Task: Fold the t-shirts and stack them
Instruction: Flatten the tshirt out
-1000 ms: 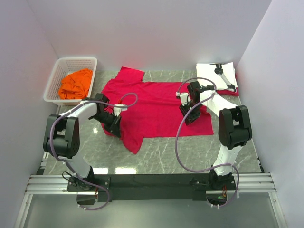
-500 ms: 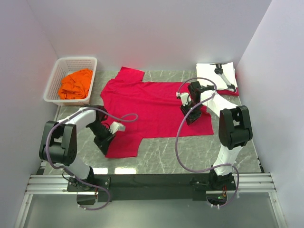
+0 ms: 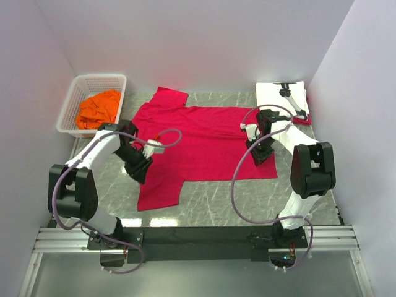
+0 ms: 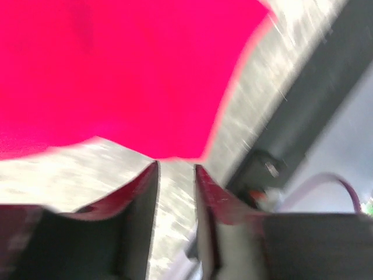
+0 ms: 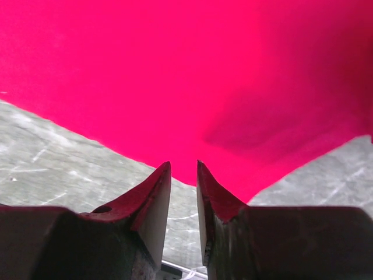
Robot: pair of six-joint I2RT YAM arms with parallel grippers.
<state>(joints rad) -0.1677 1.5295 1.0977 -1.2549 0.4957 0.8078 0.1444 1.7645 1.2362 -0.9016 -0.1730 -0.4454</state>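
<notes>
Right of the white plastic lattice basket (image 3: 93,78), which holds a crumpled plain orange tee (image 3: 99,109), a plain crimson-red short-sleeved t-shirt (image 3: 204,133) lies spread flat on the grey marbled table (image 3: 247,198). Left gripper (image 4: 176,165), at the shirt's basket-side edge, has jaws a narrow gap apart w/ nothing btwn them; right gripper (image 5: 183,164), at the hem corner away from the basket, is likewise slightly parted & empty. Farthest from the basket, at the back, sits a folded white tee w/ black print (image 3: 269,93).

Bright, even light; the left wrist view smears the red t-shirt (image 4: 116,70) with motion blur.
</notes>
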